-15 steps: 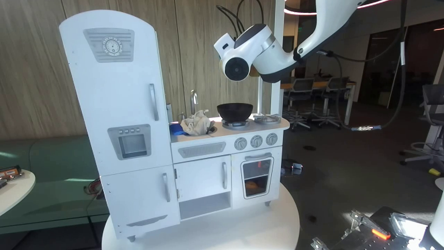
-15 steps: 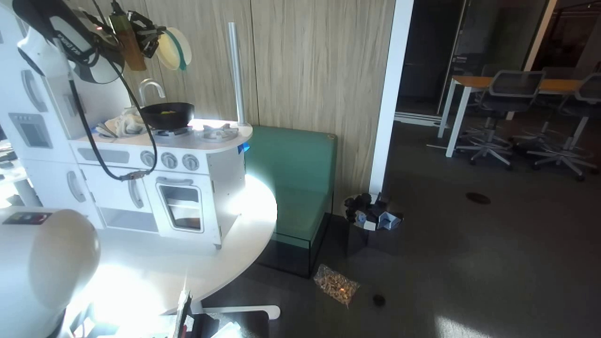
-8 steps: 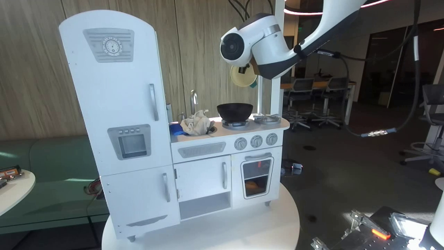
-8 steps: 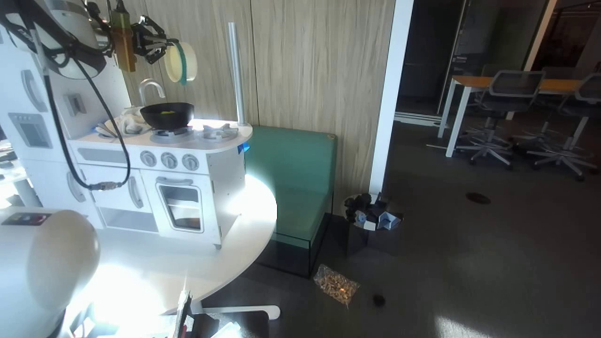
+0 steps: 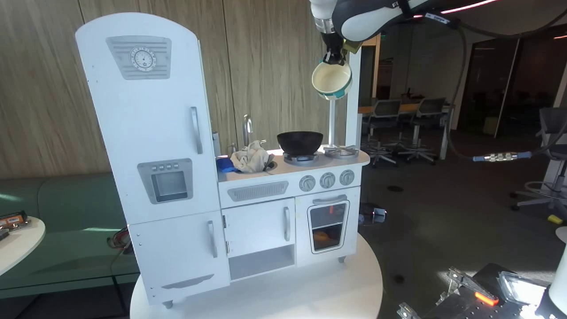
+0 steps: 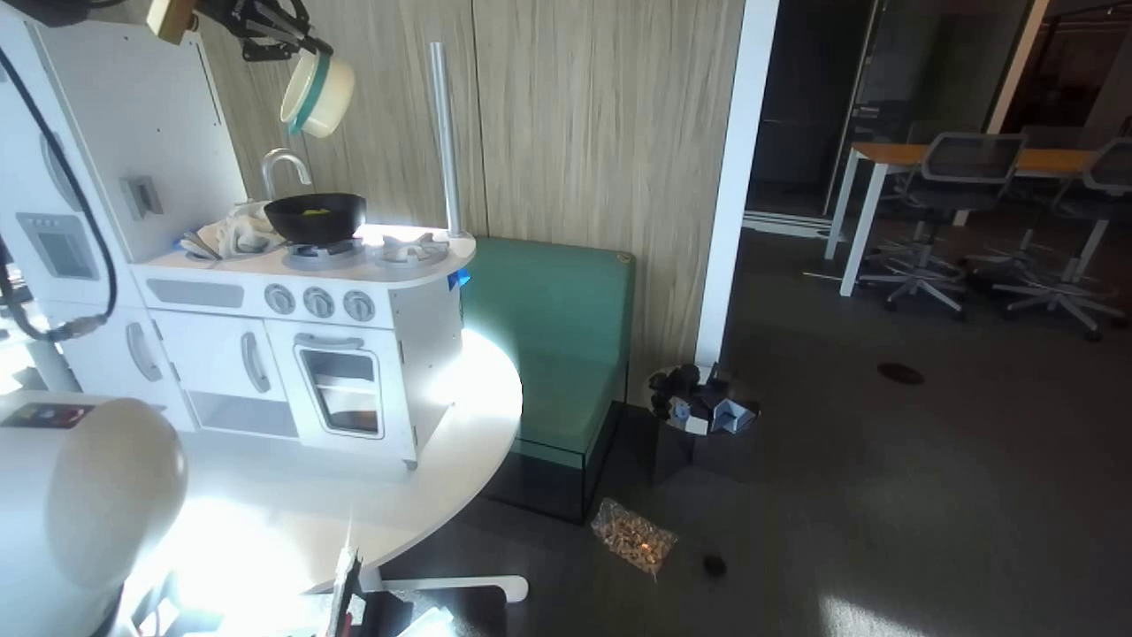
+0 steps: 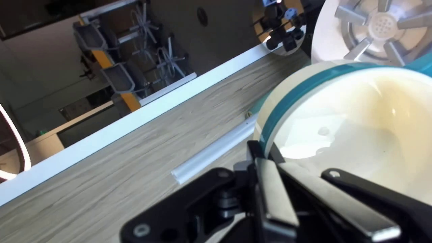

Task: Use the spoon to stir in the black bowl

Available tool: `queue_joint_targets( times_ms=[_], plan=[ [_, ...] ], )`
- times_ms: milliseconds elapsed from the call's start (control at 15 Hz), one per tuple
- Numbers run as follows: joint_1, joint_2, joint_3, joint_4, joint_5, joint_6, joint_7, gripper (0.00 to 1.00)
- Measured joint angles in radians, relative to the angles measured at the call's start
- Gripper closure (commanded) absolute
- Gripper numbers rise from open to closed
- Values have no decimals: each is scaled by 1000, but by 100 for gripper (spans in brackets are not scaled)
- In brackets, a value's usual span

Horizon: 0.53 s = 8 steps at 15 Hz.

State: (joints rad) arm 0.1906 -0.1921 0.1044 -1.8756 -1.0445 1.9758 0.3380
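Note:
The black bowl (image 5: 300, 144) sits upright on the left burner of the toy stove; it also shows in an exterior view (image 6: 329, 221), with something yellow-green inside. My gripper (image 7: 265, 152) is shut on the rim of a cream bowl with a teal band (image 7: 337, 118). In both exterior views the gripper (image 5: 334, 60) (image 6: 320, 50) holds this cream bowl (image 5: 331, 80) (image 6: 329, 99) tilted in the air, well above the stove. The cream bowl's inside looks empty, with a yellowish stain or reflection. I make out no spoon; a dark object (image 5: 269, 162) beside the sink cloth is too small to identify.
A crumpled beige cloth (image 5: 251, 157) lies in the sink by the faucet (image 5: 247, 128), with a blue item (image 5: 226, 165) beside it. The second burner (image 5: 341, 152) is right of the black bowl. A vertical metal post (image 6: 445, 141) rises at the stove's back corner. The tall toy fridge (image 5: 146, 124) stands left.
The arm has moved sideways and the wrist has turned. The cream bowl, held throughout, has moved right in an exterior view and tilted until its opening shows. The black bowl has not moved.

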Motion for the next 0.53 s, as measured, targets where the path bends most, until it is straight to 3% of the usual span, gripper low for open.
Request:
queue_joint_targets(
  times_ms=[533],
  plan=[
    [-138, 57, -105, 66, 485, -72, -147, 99]
  ],
)
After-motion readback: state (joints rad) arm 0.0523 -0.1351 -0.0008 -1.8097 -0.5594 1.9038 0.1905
